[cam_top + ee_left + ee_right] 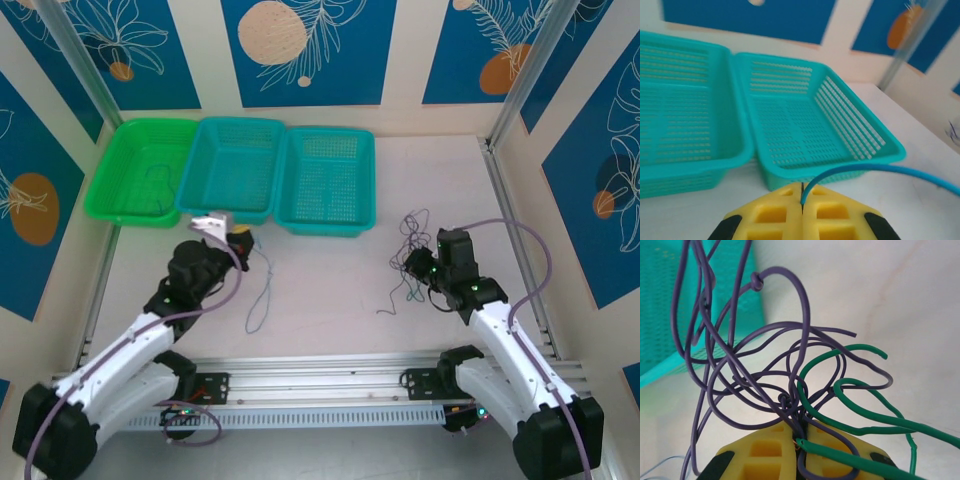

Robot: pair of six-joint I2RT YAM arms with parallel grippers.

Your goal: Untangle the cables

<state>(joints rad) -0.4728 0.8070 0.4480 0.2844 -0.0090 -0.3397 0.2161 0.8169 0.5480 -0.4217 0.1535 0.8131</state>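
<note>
My left gripper (238,240) (802,194) is shut on one end of a thin blue cable (880,167). It sits just in front of the middle basket. The blue cable (265,295) trails from it down onto the table toward the near edge. My right gripper (415,262) (800,434) is shut on a knot of cables at the right of the table. In the right wrist view, dark purple strands (802,305) loop up and left from the yellow fingers, and a green cable (865,427) curls out to the right. The tangle (410,235) spreads around that gripper.
Three mesh baskets stand in a row at the back: a green one (110,175), a teal one (205,165) and another teal one (370,180). A thin dark strand seems to lie in the green basket. Metal frame posts rise at both back corners. A rail runs along the near edge.
</note>
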